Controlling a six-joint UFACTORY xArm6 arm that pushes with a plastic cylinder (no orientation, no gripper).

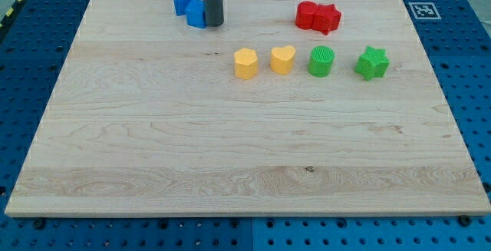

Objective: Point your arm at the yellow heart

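The yellow heart (282,59) sits on the wooden board (192,151), right of centre in the upper half. A yellow hexagon (245,64) lies just to its left. My tip (214,24) is at the view's top, left of centre, touching the right side of a blue block (198,13). The tip is well up and to the left of the yellow heart, apart from it.
A second blue block (182,1) touches the first at the top. Two red blocks (318,17) sit together at the upper right. A green cylinder (321,61) and a green star (372,63) lie right of the heart.
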